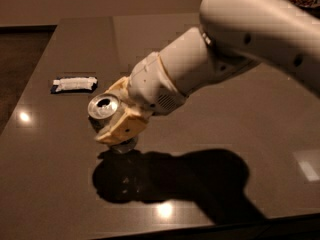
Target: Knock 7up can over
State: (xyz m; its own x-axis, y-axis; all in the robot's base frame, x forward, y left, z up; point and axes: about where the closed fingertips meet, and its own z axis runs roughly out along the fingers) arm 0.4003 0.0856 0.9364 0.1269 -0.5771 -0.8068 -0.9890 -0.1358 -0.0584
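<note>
The tool (111, 118) is sitting low over the left half of the dark, glossy surface (55, 184), reaching in from the upper right at the end of the bulky white arm (240, 39). It is closing narrowly around the 7up can (104, 107), with one cream finger (124, 129) pressing across the can's near side and the other lying just behind its rim. The can is leaning between them, its shiny pull-tab top tipping up and to the left, and its lower end is showing just under the near finger, close above the arm's dark shadow (170, 179). A small white packet (75, 84) is lying flat on the surface near the can, apart from it toward the far left.
</note>
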